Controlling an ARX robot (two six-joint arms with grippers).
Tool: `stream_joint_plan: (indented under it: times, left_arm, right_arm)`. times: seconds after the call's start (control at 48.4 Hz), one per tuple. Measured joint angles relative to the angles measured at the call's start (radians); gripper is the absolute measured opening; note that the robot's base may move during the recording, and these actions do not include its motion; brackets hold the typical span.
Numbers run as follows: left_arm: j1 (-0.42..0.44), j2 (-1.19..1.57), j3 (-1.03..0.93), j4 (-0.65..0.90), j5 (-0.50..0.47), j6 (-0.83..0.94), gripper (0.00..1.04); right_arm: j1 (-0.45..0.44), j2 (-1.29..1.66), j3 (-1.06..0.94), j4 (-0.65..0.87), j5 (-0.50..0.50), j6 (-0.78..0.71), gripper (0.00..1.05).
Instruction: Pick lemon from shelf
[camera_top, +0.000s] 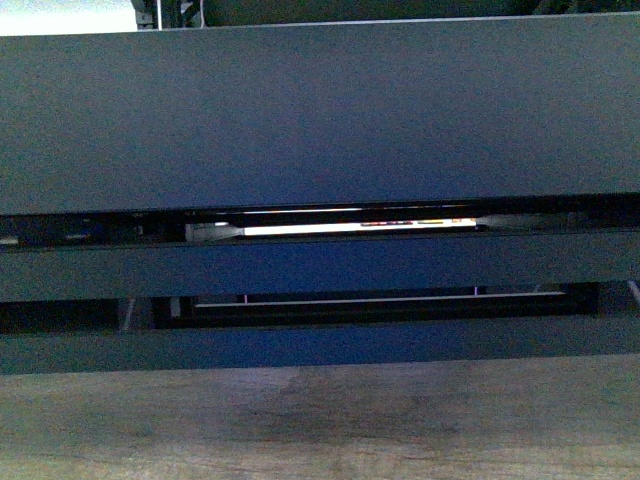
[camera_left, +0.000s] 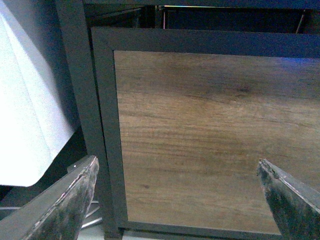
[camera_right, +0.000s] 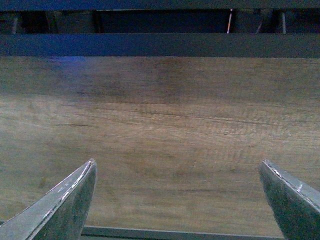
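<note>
The lemon is out of view in all three frames. The shelf (camera_top: 320, 120) fills the front view: thick dark decks with narrow gaps between them and a brown wood-grain panel (camera_top: 320, 425) below. Neither arm shows in that view. In the left wrist view my left gripper (camera_left: 177, 167) is open, facing the wood-grain panel (camera_left: 210, 140) near its dark frame upright (camera_left: 80, 100). In the right wrist view my right gripper (camera_right: 177, 167) is open too, facing the same kind of panel (camera_right: 160, 135) under a dark deck edge (camera_right: 160, 45). Nothing lies between either pair of fingers.
A white sheet-like surface (camera_left: 25, 115) hangs beside the shelf's upright in the left wrist view. Through the gap between decks a bright strip (camera_top: 360, 227) with small coloured marks shows behind the shelf. The panel stands close in front of both grippers.
</note>
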Motion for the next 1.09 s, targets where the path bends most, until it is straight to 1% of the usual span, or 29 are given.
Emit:
stream_joint_plan:
  times: [1.095]
  left_arm:
    - [0.0,0.0,0.0,0.0,-0.001,0.0,0.97]
  right_arm:
    - [0.0,0.001,0.0,0.0,0.001,0.0,0.97]
